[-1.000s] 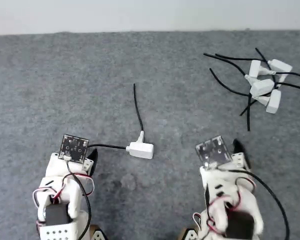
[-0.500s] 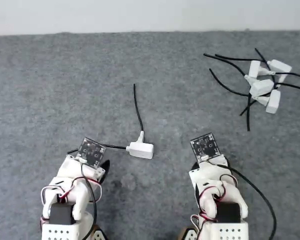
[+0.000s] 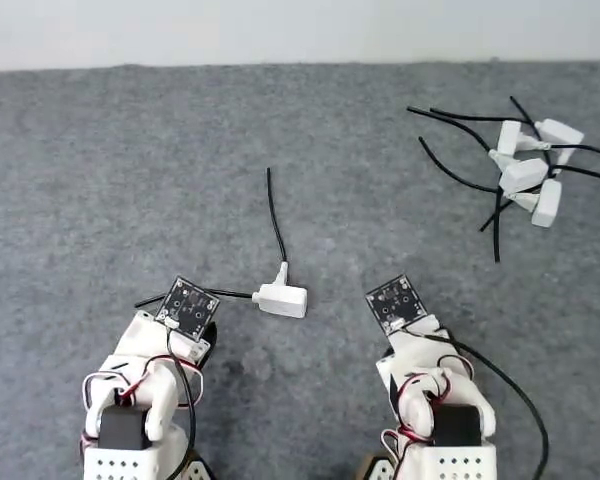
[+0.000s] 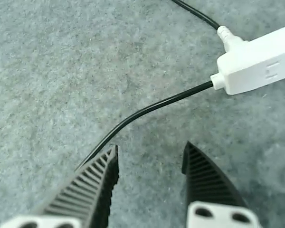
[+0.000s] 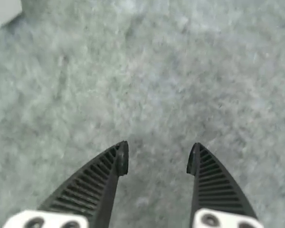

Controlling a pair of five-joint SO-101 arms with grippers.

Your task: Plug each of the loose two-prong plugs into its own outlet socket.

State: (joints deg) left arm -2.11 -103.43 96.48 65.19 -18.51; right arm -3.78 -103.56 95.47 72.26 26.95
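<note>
Plug white, embossed mark unreadable | left jaws apart, empty | right jaws apart, empty

On my left wrist feed the white block runs off the edge, hiding its far end. On my right wrist feed a white corner is clipped, and I can't identify it. From above, the heaped plugs are too small for me to make out prongs.

L hand & R hand open — arms side by side.
</note>
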